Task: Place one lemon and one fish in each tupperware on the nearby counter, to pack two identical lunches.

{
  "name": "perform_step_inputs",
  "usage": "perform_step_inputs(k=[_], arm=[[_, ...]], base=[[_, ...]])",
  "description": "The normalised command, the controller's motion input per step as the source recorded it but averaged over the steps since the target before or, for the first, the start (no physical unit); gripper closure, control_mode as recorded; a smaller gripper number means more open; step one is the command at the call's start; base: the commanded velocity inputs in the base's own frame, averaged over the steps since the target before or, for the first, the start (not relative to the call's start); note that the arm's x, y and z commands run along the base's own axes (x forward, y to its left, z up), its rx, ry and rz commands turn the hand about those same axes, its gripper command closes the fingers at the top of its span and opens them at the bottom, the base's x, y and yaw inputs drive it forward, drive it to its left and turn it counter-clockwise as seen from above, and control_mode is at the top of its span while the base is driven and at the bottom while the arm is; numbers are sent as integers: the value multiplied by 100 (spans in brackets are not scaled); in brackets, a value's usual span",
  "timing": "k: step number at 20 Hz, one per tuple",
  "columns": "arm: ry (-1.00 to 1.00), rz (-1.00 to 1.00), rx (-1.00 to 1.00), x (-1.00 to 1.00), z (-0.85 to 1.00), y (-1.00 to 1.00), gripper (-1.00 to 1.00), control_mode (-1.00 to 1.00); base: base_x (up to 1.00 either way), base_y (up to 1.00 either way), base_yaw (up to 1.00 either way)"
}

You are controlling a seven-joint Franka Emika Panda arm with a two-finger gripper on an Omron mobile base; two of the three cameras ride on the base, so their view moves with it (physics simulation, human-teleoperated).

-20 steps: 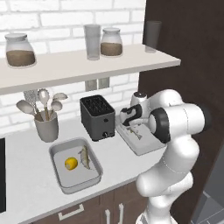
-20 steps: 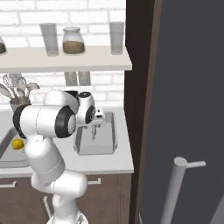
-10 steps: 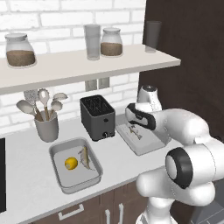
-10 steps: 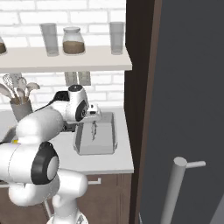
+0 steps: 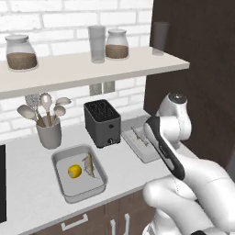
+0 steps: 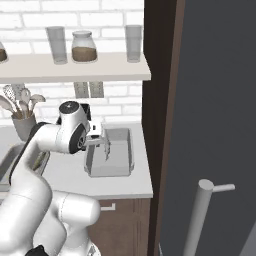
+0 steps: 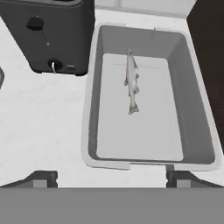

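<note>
Gripper (image 7: pixel 111 178) hovers wide open and empty above the right tub (image 7: pixel 197 131). Directly below it a fish (image 7: pixel 131 82) lies flat on the floor, likely just dropped. No lemon here; the left tub (image 5: pixel 59 158) holds both lemon (image 5: pixel 75 171) and fish.

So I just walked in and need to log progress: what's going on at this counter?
The robot arm is packing two lunch tubs. The left tupperware beside the black toaster holds a lemon and a fish. The right tupperware holds one fish, lying flat, with no lemon in it. The gripper hangs open above that tub, holding nothing. So one lunch looks packed, and the other lacks its lemon.
</note>
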Motion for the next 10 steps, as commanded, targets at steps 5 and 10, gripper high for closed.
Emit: perform_step_inputs(k=[5, 10], arm=[[-4, 0, 0, -100, 14, 0, -100, -100], [-4, -2, 0, -80, 0, 2, -100, 100]], base=[[0, 0, 0], [-20, 1, -1]])
